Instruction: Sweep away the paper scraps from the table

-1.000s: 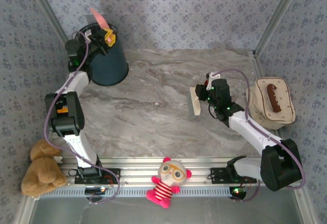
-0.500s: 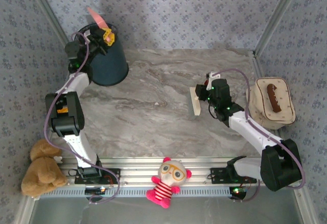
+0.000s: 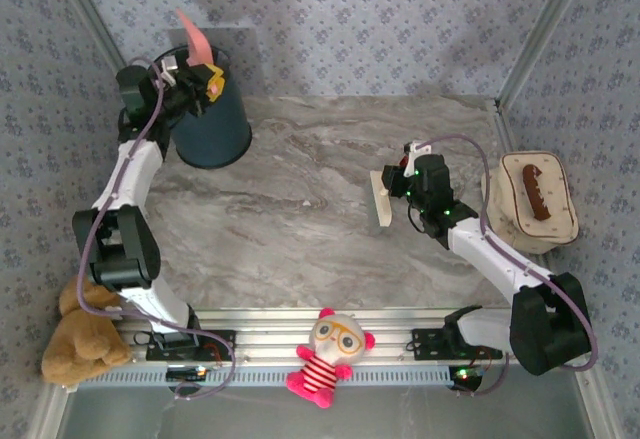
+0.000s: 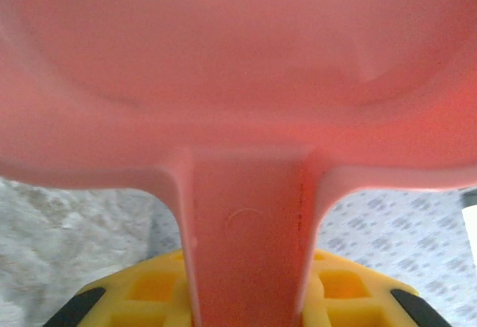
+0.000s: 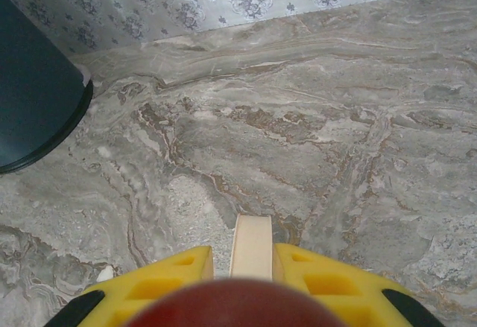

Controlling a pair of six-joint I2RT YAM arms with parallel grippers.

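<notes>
My left gripper (image 3: 205, 77) is shut on the handle of the pink dustpan (image 3: 192, 34), which it holds tilted up over the dark blue bin (image 3: 212, 124) at the back left. In the left wrist view the dustpan (image 4: 238, 66) is very close, its handle between the yellow fingers (image 4: 350, 290). My right gripper (image 3: 398, 181) is shut on a cream brush (image 3: 380, 201) held above the marble table (image 3: 290, 229); its cream handle (image 5: 251, 245) sits between the yellow fingers (image 5: 328, 275). The paper scraps are out of view.
A cream soft bag with a brown piece on top lies at the right edge. A brown teddy bear (image 3: 75, 329) and a striped doll (image 3: 328, 354) rest by the front aluminium rail. Patterned walls close in the back and sides. The bin's edge (image 5: 37, 103) is far left.
The left arm has swung its elbow outward to the left and turned the dustpan slightly over the bin. The right arm and brush have stayed still.
</notes>
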